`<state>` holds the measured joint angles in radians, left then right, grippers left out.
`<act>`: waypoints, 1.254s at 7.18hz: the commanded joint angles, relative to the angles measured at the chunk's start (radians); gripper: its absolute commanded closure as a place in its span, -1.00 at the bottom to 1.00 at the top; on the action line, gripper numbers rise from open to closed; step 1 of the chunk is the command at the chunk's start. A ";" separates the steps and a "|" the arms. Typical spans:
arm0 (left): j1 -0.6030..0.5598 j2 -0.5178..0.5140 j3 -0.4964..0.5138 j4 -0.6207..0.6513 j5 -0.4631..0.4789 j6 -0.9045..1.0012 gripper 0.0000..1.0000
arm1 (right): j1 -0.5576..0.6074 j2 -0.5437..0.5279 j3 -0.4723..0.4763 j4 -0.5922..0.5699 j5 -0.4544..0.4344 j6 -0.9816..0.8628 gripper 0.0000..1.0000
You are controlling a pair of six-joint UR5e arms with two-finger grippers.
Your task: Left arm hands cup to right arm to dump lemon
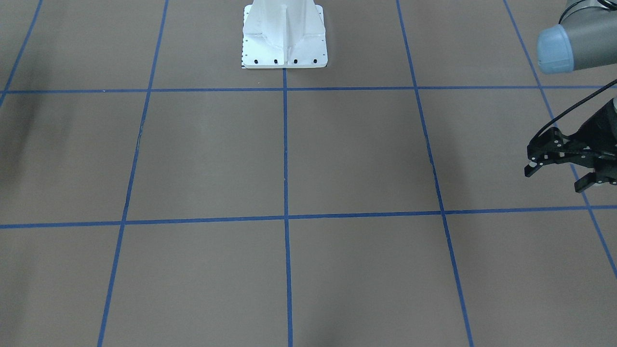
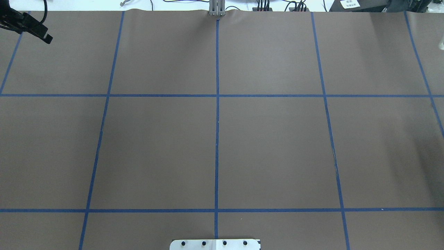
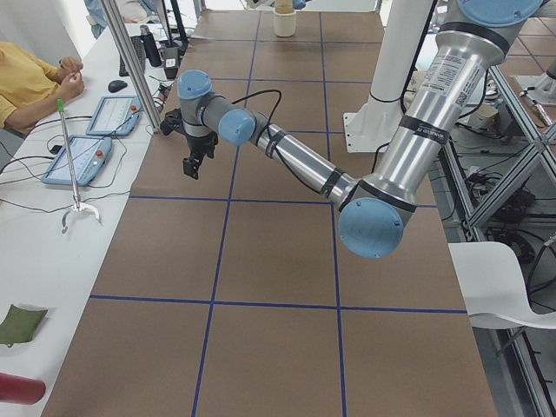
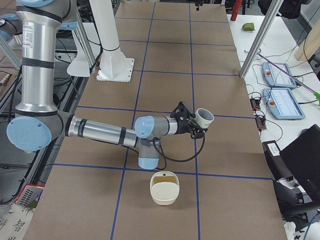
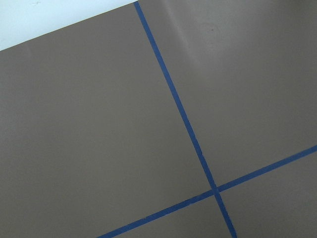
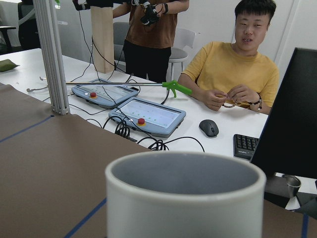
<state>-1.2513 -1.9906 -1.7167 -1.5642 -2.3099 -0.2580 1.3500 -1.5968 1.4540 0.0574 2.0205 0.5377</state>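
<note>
Judging by where the cup (image 4: 204, 117) is, the hand-over looks done: it sits at the tip of the right gripper (image 4: 194, 124), raised off the table (image 4: 165, 90), though whether those jaws are clamped cannot be told. The left gripper (image 1: 554, 178) hangs empty, fingers spread, well apart from it. No lemon shows, so dumping seems left. Ahead of the cup's mouth the table edge is near; behind the gripper lies open room.
</note>
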 commanded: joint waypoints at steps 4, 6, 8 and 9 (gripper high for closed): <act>0.123 -0.040 0.014 -0.227 -0.037 -0.466 -1.00 | -0.482 0.210 -0.015 -0.103 -0.605 -0.007 1.00; 0.153 -0.074 0.012 -0.324 -0.037 -0.689 -1.00 | -0.683 0.375 -0.085 -0.141 -0.907 -0.007 1.00; 0.180 -0.137 0.023 -0.358 -0.033 -0.843 -1.00 | -0.744 0.531 -0.148 -0.267 -1.017 -0.004 1.00; 0.214 -0.176 0.040 -0.359 -0.022 -0.898 -1.00 | -0.753 0.607 -0.152 -0.375 -1.042 -0.002 1.00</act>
<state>-1.0688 -2.1216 -1.6923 -1.9155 -2.3407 -1.0781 0.6186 -1.0862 1.3187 -0.2051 1.0224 0.5338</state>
